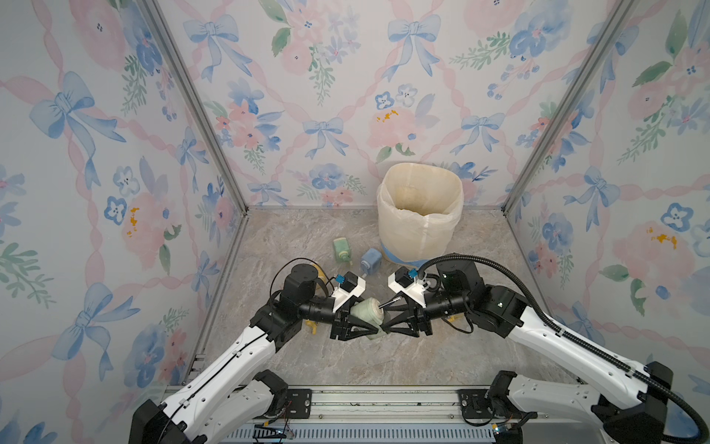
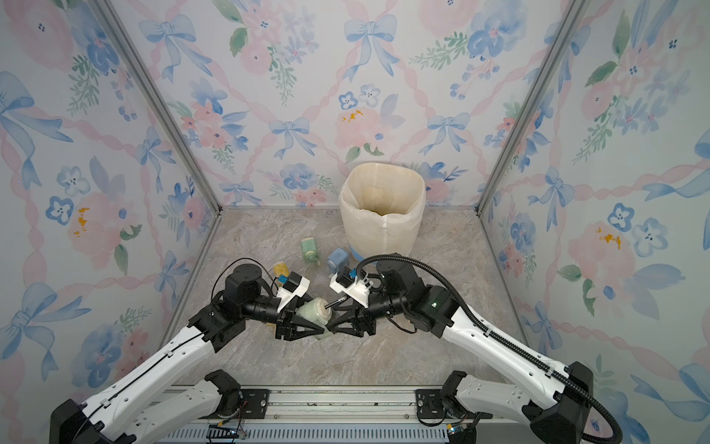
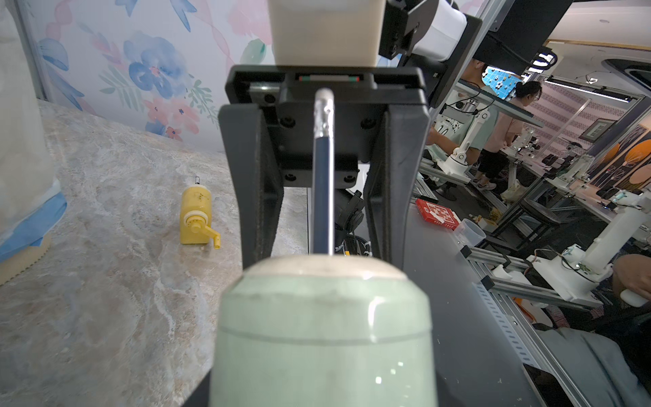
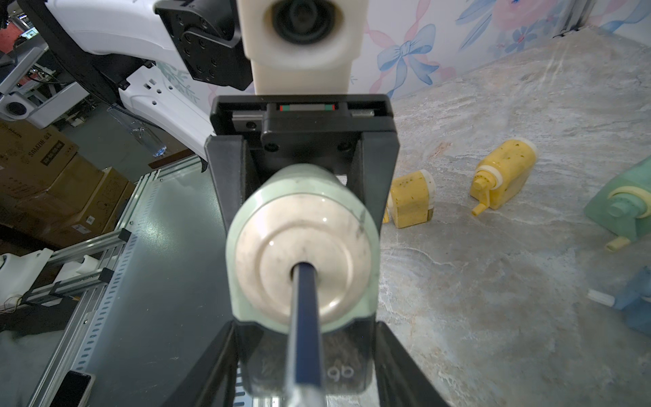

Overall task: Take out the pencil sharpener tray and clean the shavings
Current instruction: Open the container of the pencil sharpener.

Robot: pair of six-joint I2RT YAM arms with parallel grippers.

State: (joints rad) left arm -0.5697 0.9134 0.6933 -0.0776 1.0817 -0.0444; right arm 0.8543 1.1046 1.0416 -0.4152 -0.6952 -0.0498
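left fingers [image 4: 225,176] clamped green sharpener [image 1: 367,309], lower centre; right fingers [image 3: 253,183] straddled its tray [image 4: 338,356], grip unconfirmed.

Standing here, I see the left arm [image 1: 230,359] and the right arm [image 1: 557,342] dressed in smooth white shells dotted with small holes, broken up by chunky black joints. A ribbed black hose [image 1: 511,273] follows the right one, and a small green light [image 1: 500,303] glows on one of its joints. A thin black cable [image 1: 299,258] loops off the left. Each wrist has a white camera mount [image 1: 347,290] topped by a little blue part [image 1: 339,278]. The left hand [image 1: 369,328] and right hand [image 1: 393,328] are matte black with open triangular fingers. The right one's base plate shows dark screws [image 3: 287,122] and a red-and-green strip [image 3: 329,78].
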